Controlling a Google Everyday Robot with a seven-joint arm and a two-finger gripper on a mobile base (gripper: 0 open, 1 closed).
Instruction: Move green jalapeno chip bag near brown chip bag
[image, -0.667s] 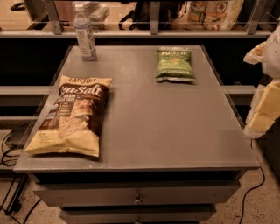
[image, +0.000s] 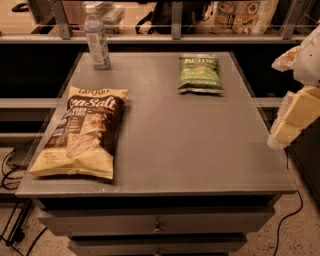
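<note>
Tool (image: 292, 117) is hanging at the right edge of the frame, just off the right side of the tabletop (image: 190, 150), approx. level w/ its middle. Its pale cream-yellow parts are showing, partly cut off by the frame edge. Can't tell how far open it is. It's sitting well apart from both bags.

Green jalapeno chip bag (image: 200, 74) is lying flat in the upper right part of the tabletop, near the far edge, lettering facing up. Brown chip bag (image: 82, 132) is lying flat at the left side, reaching down toward the lower left corner. The two bags are lying well apart, w/ bare grey surface between them.

A water bottle (image: 97, 37) is standing upright at the upper left corner of the tabletop. Cables (image: 10, 170) are trailing on the floor at lower left.
</note>
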